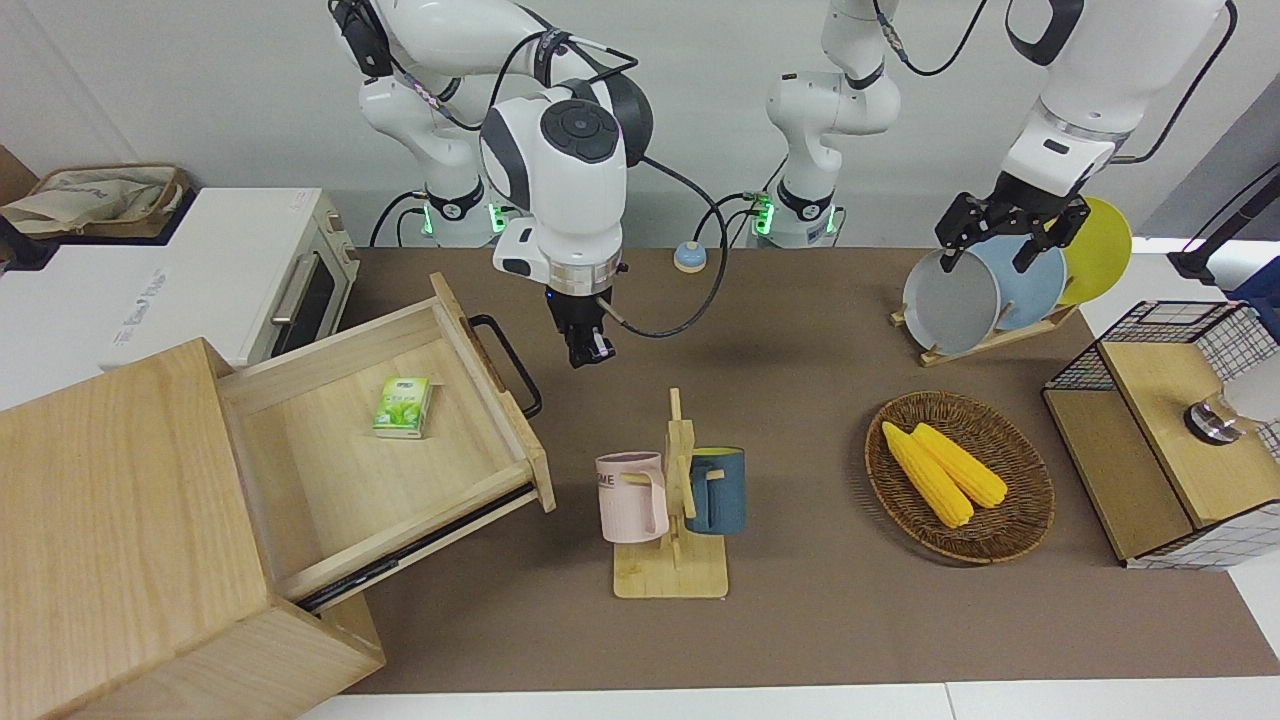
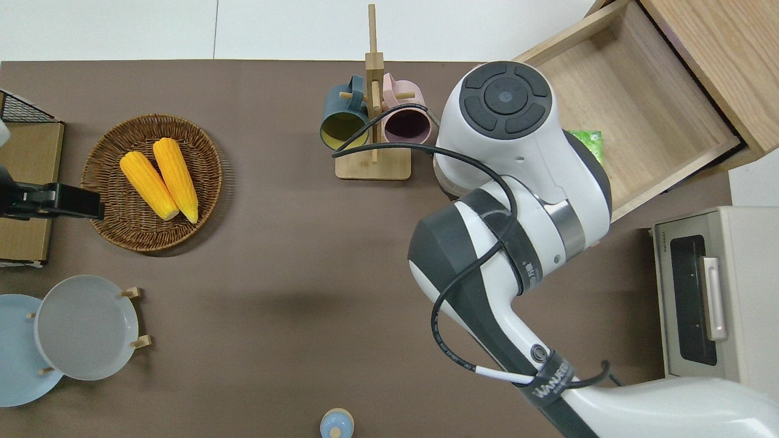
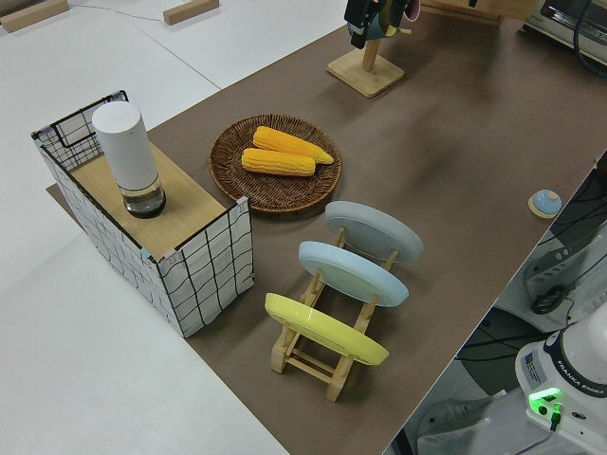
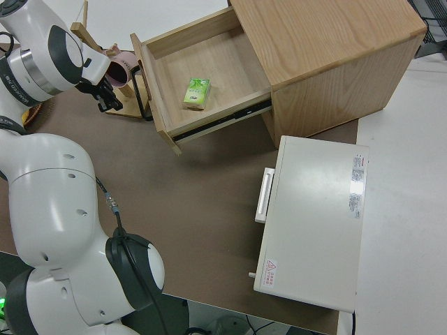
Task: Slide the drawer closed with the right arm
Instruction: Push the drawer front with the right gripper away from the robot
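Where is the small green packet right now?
The green packet lies flat inside the open drawer at the right arm's end of the table, on the floor of the drawer near its handle.

Front cam faces the robots across the table w/ the mug rack [image 1: 672, 497] near centre, overhead cam looks straight down on the same rack [image 2: 372, 97], left-side cam looks diagonally along the table toward it [image 3: 368, 59], right-side cam sits high near the right arm, rack [image 4: 105, 66] at its top edge.

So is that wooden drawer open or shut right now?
Open. The drawer is pulled well out of its cabinet, its inside bare to view with a small green packet lying in it.
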Tool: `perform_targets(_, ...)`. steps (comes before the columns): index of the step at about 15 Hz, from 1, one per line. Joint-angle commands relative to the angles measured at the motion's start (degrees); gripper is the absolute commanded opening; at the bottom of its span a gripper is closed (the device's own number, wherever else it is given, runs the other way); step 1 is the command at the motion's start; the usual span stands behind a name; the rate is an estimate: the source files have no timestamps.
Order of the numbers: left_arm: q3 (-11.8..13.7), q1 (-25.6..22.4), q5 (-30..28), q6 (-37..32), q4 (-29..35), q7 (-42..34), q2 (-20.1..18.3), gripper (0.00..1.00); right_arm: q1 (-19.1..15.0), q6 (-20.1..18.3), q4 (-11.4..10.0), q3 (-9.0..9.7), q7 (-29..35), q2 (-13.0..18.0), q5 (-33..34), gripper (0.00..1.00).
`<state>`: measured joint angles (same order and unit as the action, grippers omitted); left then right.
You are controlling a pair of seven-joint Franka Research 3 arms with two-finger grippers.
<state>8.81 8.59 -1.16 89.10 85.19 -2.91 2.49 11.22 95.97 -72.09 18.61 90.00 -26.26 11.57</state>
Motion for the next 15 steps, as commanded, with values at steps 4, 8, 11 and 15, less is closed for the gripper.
perform_targets(4,0.95,0.99,0.72,0.02,-1.17,-0.43,0.76,1.00,-3.75,3.95,0.02,0.64,-2.11,-1.51,-0.41,0.000)
perform_targets(8,0.95,0.99,0.72,0.02,-1.17,-0.43,0.76,1.00,-4.81,4.93,0.02,0.64,-3.16,-2.48,-0.41,0.000)
perform_targets(11,0.95,0.99,0.72,0.02,-1.17,-0.43,0.76,1.00,-4.98,6.42,0.02,0.64,-3.43,-3.36,-0.15,0.000)
perform_targets(15,0.95,0.99,0.72,0.02,-1.17,-0.43,0.76,1.00,-6.04,6.51,0.02,0.37,-7.11,-3.80,0.03,0.000)
